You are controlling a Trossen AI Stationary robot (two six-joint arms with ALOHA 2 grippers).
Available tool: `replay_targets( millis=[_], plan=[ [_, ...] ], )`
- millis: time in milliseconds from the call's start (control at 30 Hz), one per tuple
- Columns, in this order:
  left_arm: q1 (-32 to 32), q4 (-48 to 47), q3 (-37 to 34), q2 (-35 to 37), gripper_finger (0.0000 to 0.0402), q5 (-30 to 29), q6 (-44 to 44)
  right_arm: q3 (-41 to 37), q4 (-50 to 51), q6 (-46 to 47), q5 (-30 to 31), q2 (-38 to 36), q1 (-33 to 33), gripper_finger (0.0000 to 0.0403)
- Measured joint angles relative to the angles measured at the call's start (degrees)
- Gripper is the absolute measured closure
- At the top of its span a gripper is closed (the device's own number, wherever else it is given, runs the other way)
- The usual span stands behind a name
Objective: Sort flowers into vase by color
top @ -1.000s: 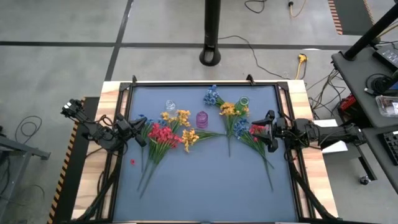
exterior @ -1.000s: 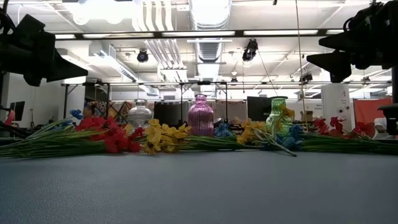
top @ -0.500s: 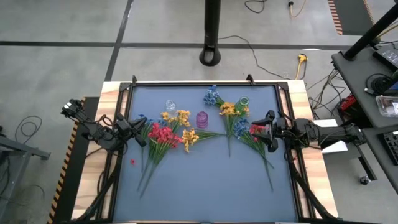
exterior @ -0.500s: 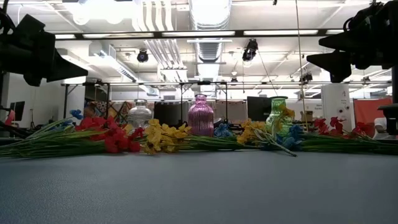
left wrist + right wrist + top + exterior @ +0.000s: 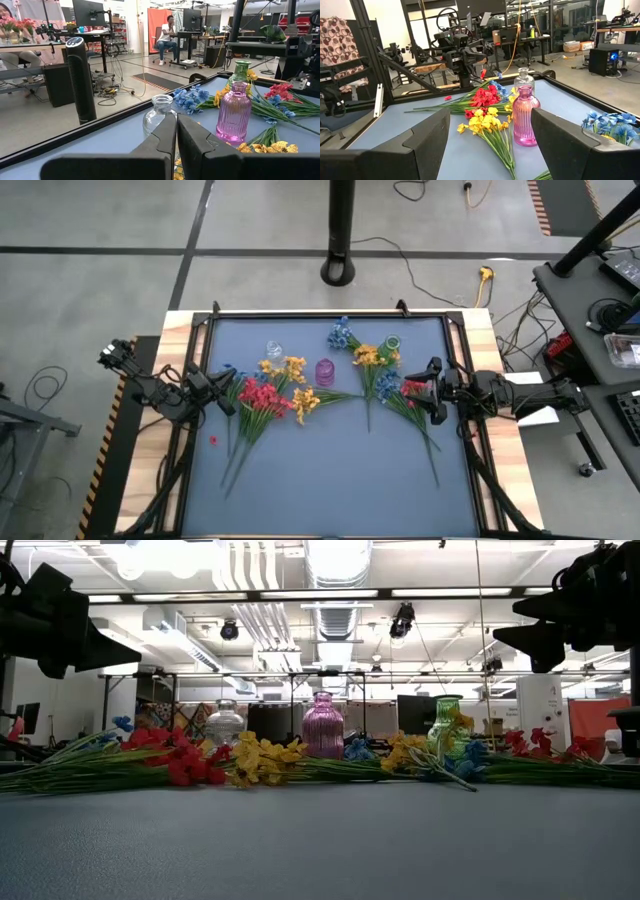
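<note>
Flowers lie flat in two heaps on the blue mat. The left heap [image 5: 262, 398] mixes red, yellow-orange and a little blue; the right heap [image 5: 388, 385] has blue, yellow and red sprigs, stems pointing to the near edge. Three vases stand upright on the mat's far half: clear [image 5: 274, 350], pink [image 5: 325, 370], green [image 5: 392, 343]. A lone red blossom [image 5: 212, 440] lies near the left edge. My left gripper [image 5: 226, 395] hovers shut above the mat's left side. My right gripper [image 5: 432, 392] hovers open at the right side, beside the right heap.
A black frame [image 5: 330, 313] borders the mat on a wooden table. The near half of the mat [image 5: 330, 480] carries only stem ends. In the wrist views, desks, monitors and seated people show in the room beyond; a black pole [image 5: 340, 230] stands behind the far edge.
</note>
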State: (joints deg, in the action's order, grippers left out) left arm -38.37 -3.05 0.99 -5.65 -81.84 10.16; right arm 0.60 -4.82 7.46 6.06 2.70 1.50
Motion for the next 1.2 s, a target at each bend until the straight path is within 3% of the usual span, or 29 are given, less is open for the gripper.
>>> replay_targets(
  millis=[300,367,467,567,733,867,967,1100,1200],
  plan=[
    [0.0,0.1,0.0,0.0,0.0402,0.0,0.3,0.0,-0.2,0.0,0.0,0.0,0.0,0.0131],
    [0.0,1.8,0.0,0.0,0.0402,0.9,7.8,0.0,-1.6,0.8,0.0,0.0,0.0,0.0131],
    [0.0,4.7,0.0,0.0,0.0402,3.8,26.7,0.0,-7.6,2.5,0.0,0.0,0.0,0.0131],
    [0.0,4.9,0.0,0.0,0.0402,3.1,32.5,0.0,-12.5,6.1,0.0,0.0,0.0,0.0131],
    [0.0,4.7,0.0,-0.3,0.0402,3.5,31.1,0.0,-15.5,9.7,0.0,0.0,0.0,0.0131],
    [0.0,2.8,0.0,-1.6,0.0402,10.0,27.1,0.0,-15.4,9.1,0.0,0.0,0.0,0.0131],
    [0.0,3.1,0.0,-3.5,0.0402,12.1,19.3,0.0,-16.4,10.7,0.0,0.0,0.0,0.0131],
    [0.2,12.2,0.3,-5.9,0.0402,11.3,18.7,0.1,-18.8,12.8,3.8,0.0,0.0,0.0131],
    [0.2,18.0,1.0,-8.3,0.0402,19.2,17.0,0.5,-14.7,17.4,9.2,0.8,0.0,0.0131]
  ],
)
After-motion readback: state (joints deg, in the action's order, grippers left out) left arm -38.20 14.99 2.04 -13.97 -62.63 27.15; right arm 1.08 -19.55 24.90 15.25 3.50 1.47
